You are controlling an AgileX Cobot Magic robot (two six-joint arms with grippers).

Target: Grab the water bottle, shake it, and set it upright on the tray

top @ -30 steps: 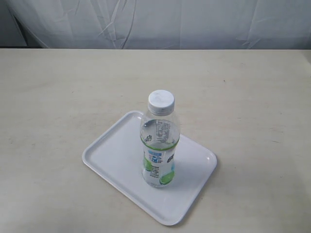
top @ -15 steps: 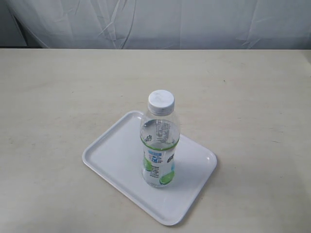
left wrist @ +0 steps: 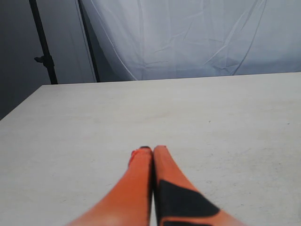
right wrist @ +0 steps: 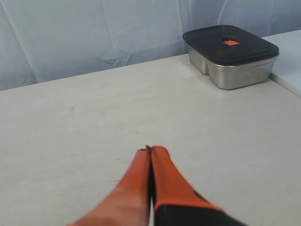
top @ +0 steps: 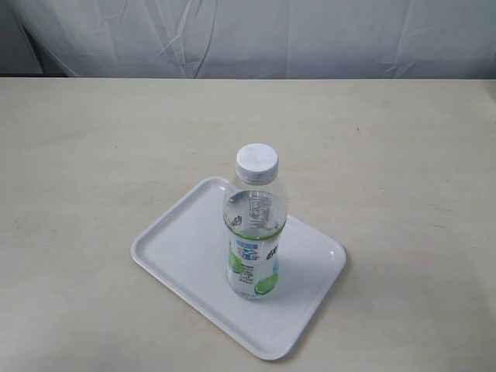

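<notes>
The water bottle [top: 255, 225], clear with a white cap and a white-green label, stands upright on the white tray [top: 178, 248] in the exterior view. No arm or gripper shows in that view. In the left wrist view my left gripper [left wrist: 152, 149] has its orange fingers pressed together over bare table, holding nothing. My right gripper [right wrist: 151, 150] is likewise shut and empty above the table. Neither wrist view shows the bottle or the tray.
A steel lunch box with a dark lid [right wrist: 230, 54] sits at the table's far corner in the right wrist view. A white backdrop cloth [top: 248, 35] hangs behind the table. A dark stand pole [left wrist: 43, 44] rises beside the table.
</notes>
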